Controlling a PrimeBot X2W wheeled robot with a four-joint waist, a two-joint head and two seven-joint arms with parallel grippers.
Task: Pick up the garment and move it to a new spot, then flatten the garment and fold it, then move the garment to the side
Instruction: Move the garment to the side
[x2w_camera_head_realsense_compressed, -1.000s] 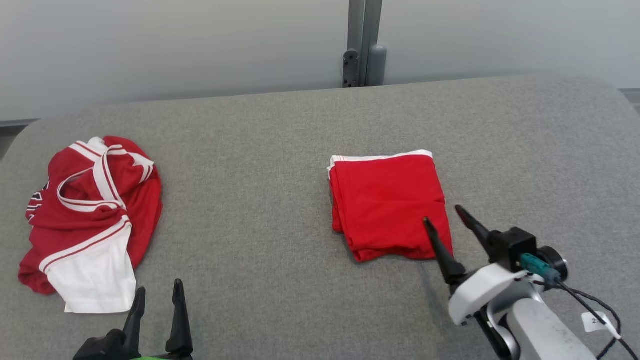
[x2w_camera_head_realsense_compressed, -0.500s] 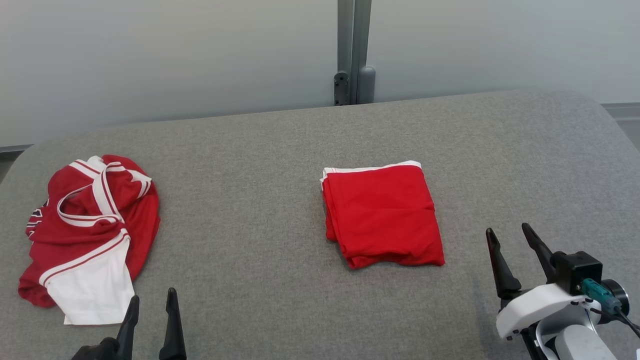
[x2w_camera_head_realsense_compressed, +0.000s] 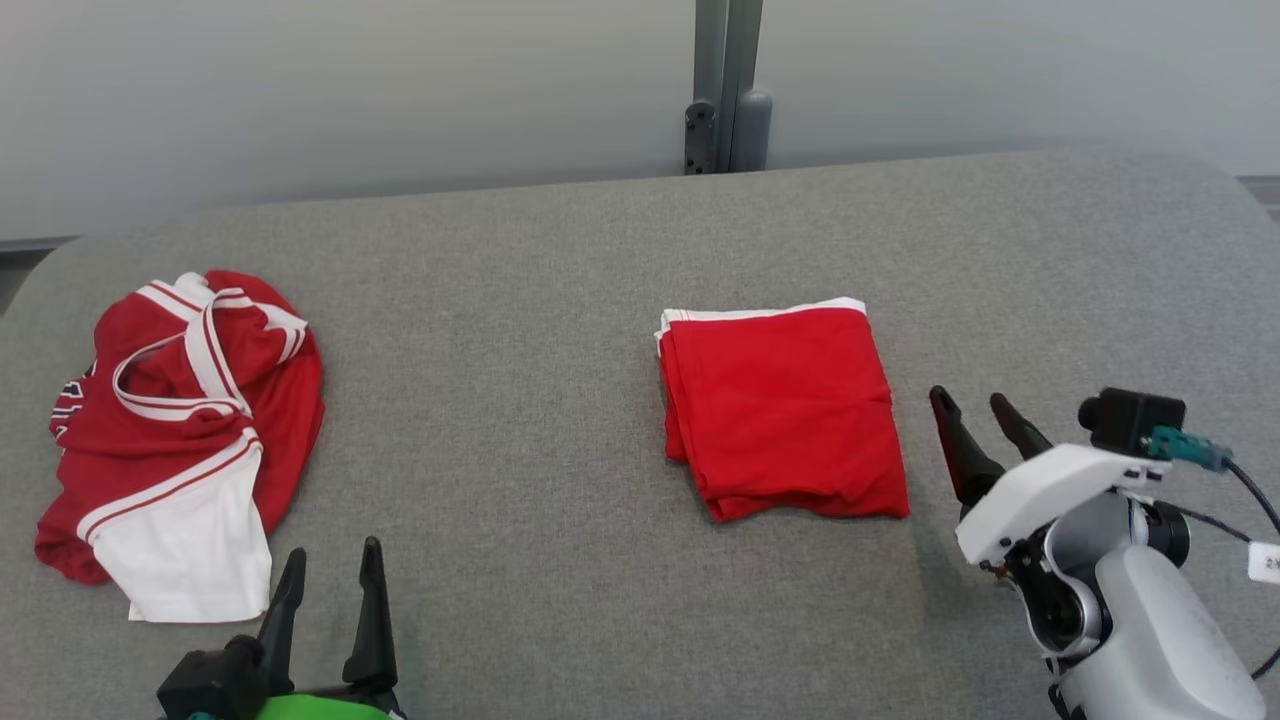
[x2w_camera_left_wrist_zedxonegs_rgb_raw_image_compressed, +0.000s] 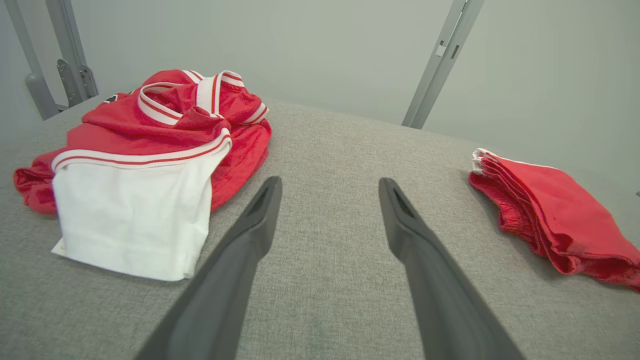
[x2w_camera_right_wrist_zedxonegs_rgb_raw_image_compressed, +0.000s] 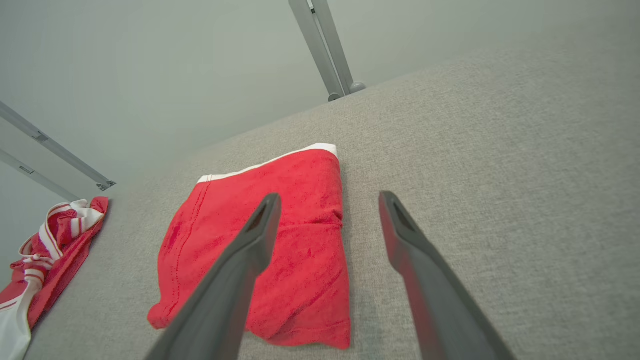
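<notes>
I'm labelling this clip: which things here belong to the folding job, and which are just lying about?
Job: folded red garment; open right gripper beside it.
Lying about: crumpled red-and-white jersey; open left gripper near it; grey post behind.

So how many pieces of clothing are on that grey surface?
2. A crumpled red-and-white jersey lies at the left end; a folded red garment with a white edge lies right of centre. More could hide under the crumpled one.

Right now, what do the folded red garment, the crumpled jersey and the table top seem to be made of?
Folded red garment: probably soft matte knit cloth; slightly fuzzy, with stitched seams. Crumpled jersey: likely smoother sports fabric, faint sheen, with white striped trim. Table top: grey woven upholstery cloth, matte; fine flecked weave shows.
</notes>
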